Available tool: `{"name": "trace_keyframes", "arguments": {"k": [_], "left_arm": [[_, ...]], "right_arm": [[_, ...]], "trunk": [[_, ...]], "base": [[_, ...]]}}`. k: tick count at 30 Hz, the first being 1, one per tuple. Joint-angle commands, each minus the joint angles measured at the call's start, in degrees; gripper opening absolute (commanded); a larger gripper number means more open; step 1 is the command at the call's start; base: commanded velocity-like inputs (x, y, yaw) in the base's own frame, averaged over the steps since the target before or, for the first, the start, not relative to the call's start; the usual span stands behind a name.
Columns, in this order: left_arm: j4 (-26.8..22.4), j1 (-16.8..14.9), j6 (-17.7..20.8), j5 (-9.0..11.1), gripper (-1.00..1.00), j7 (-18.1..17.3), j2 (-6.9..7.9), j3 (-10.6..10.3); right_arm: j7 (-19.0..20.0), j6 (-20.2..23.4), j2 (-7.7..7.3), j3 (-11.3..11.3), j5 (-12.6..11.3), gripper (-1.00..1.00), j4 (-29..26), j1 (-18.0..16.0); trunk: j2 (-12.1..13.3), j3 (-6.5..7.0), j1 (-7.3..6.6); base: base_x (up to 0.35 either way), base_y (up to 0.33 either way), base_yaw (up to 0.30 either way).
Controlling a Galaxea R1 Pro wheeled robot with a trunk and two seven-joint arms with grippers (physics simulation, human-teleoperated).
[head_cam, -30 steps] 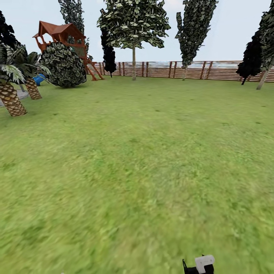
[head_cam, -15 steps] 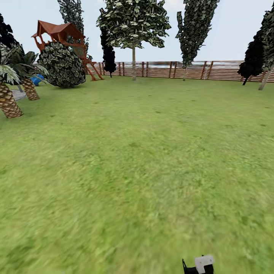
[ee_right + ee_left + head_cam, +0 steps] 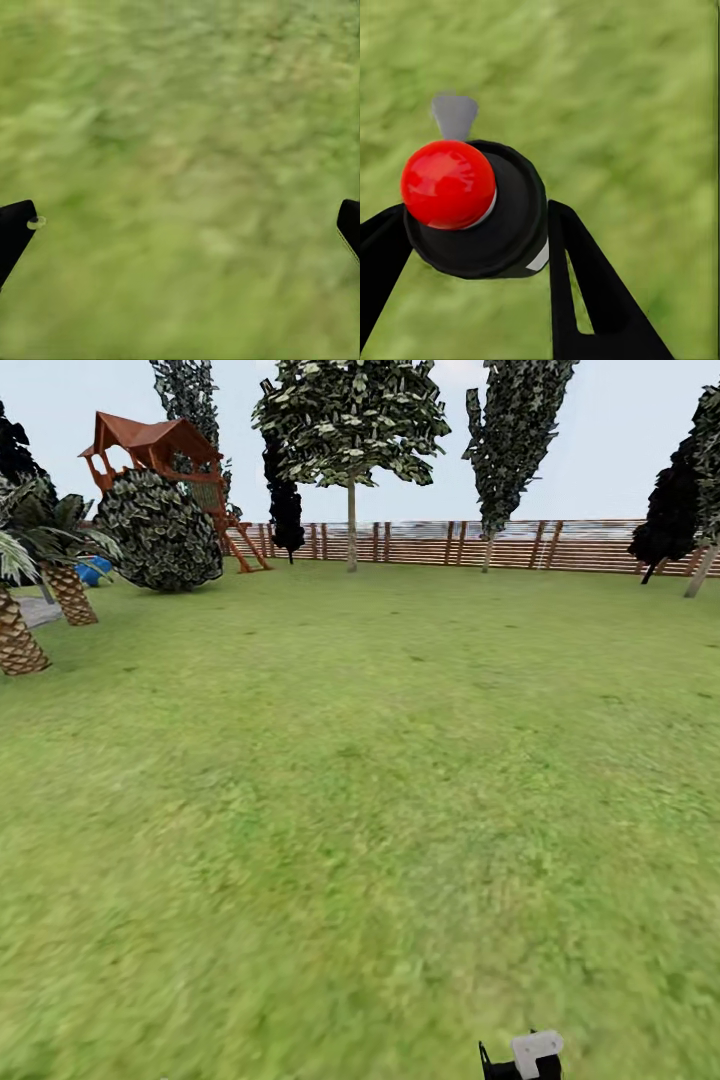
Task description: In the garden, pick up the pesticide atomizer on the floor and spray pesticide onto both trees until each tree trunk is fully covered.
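Note:
In the left wrist view my left gripper [image 3: 472, 217] is shut on the pesticide atomizer [image 3: 499, 225], a black round body with a red ball top and a grey nozzle, held over grass. My right gripper [image 3: 180, 225] is open above bare lawn, its black fingertips [image 3: 15, 229] far apart. Far ahead across the garden lawn [image 3: 360, 780], two trees stand before the fence: one with a broad mottled crown and a pale tree trunk [image 3: 351, 530], and a narrower tree [image 3: 512, 430] to its right. Both are distant.
A brown slatted fence [image 3: 560, 545] closes the far side. At the left stand scaly palms [image 3: 15, 630], a round bush [image 3: 160, 530], a wooden play tower [image 3: 150, 450] and a blue object [image 3: 93, 570]. Dark conifers [image 3: 665, 510] stand at the right. A black-and-white robot part [image 3: 525, 1057] shows at the bottom.
The whole head view has shifted: the palms at the left slid further toward the left edge and the fence line barely changed, so the camera moved. Both grippers look unchanged.

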Motion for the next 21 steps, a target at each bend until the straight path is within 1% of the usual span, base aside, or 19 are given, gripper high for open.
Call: {"name": "trace_keyframes", "arguments": {"k": [1,21], "left_arm": [[0.0,0.0,0.0,0.0,-1.00,0.0,0.00,0.0],[0.0,0.0,0.0,0.0,-1.00,0.0,-0.08,0.0]], "right_arm": [[0.0,0.0,0.00,0.0,0.0,1.00,0.0,0.0],[0.0,0.0,0.00,0.0,0.0,1.00,0.0,0.0]], "trunk": [[0.0,0.00,0.00],[0.0,0.00,0.00]], "base": [[0.338,0.000,0.000],[0.338,0.000,0.000]]}}
